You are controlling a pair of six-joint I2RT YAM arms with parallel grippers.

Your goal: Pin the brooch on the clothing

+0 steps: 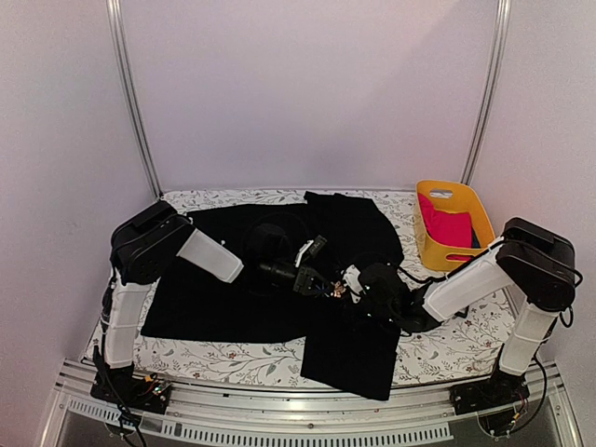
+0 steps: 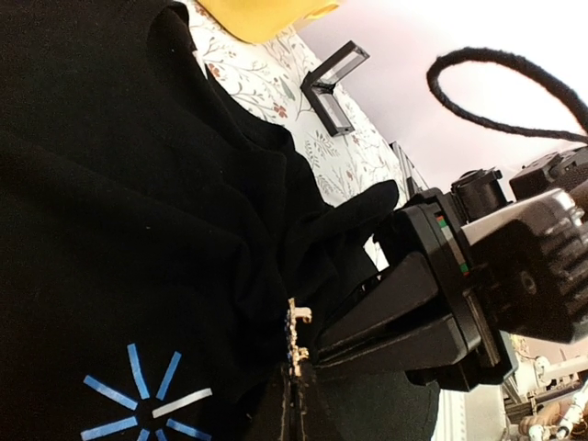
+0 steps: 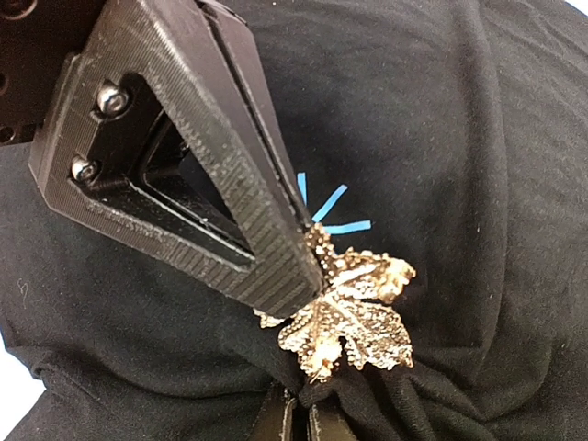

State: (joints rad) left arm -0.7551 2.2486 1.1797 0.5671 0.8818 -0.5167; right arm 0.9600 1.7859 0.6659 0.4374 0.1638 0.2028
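The pale gold, leaf-shaped metal brooch (image 3: 354, 312) lies face-up on the chest of the large black short-sleeved shirt (image 1: 214, 298), just beside the small light-blue asterisk print (image 2: 142, 404); the cloth under it is bunched into folds that run toward its lower tip. The left hand (image 3: 303, 276) comes in from above the leaf with its fingers pressed together, and they seem to pinch the brooch by its upper edge; in the left wrist view the ornament shows edge-on, standing up from that hand's own fingertips. The right hand (image 3: 296, 421) is closed too, nipping what looks like a gathered fold of the shirt right at the leaf's lower point; whether it also catches the pin itself I cannot tell, since the back of the brooch is hidden.

By my reading the step in hand is the pinning itself: ornament and fabric are brought together at the chosen spot, but no frame shows the pin through the cloth or the clasp fastened. The next move probably calls for holding the fold taut while the leaf is pushed or tilted so the pin passes through, without dragging the print out of place.

Around them the shirt spreads over the floral-patterned worktop (image 1: 242, 365); a small black square frame (image 2: 331, 87) lies beyond its edge; a yellow plastic basket (image 1: 430, 244) with a bright pink garment (image 1: 447, 228) stands well apart on the right.
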